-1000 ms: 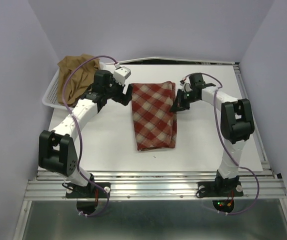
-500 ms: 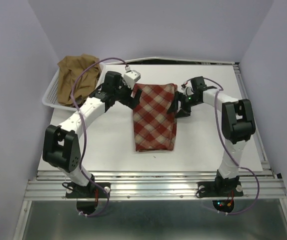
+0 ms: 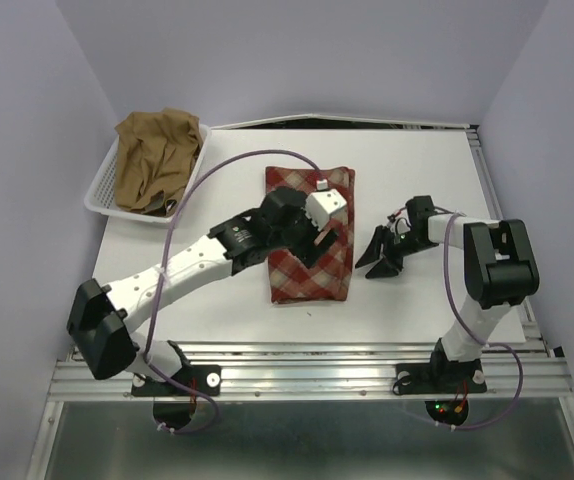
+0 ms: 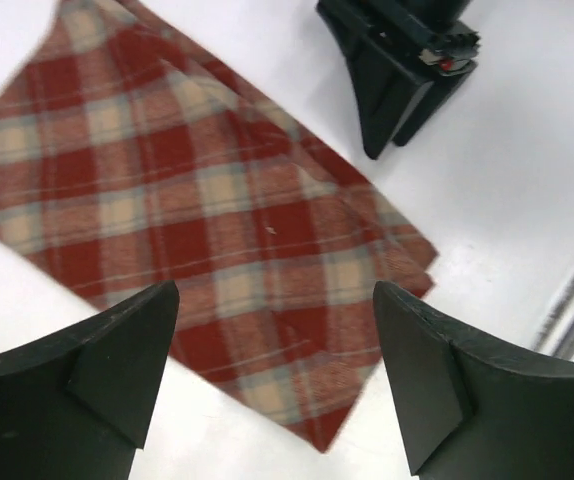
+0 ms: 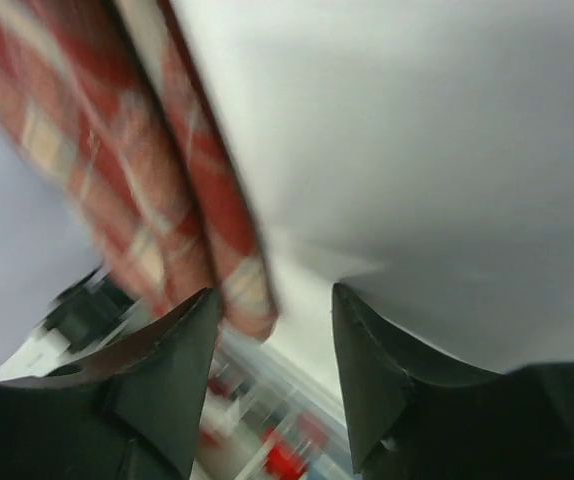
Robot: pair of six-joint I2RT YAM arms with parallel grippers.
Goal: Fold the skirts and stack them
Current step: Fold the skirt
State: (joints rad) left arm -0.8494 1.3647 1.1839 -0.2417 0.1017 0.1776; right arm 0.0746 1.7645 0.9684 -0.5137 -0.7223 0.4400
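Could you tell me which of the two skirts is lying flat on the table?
The red-and-cream plaid skirt, folded flat on the table; the tan-brown skirt is crumpled in the white basket at the far left.

No legible text, label or number anywhere (all views).

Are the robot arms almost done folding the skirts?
Not yet. Done: the plaid skirt lies folded into a long strip on the table. In hand: nothing; the left gripper hovers open above it, and the right gripper sits open beside it. Left: the tan skirt lies crumpled in the basket, unfolded and unstacked.
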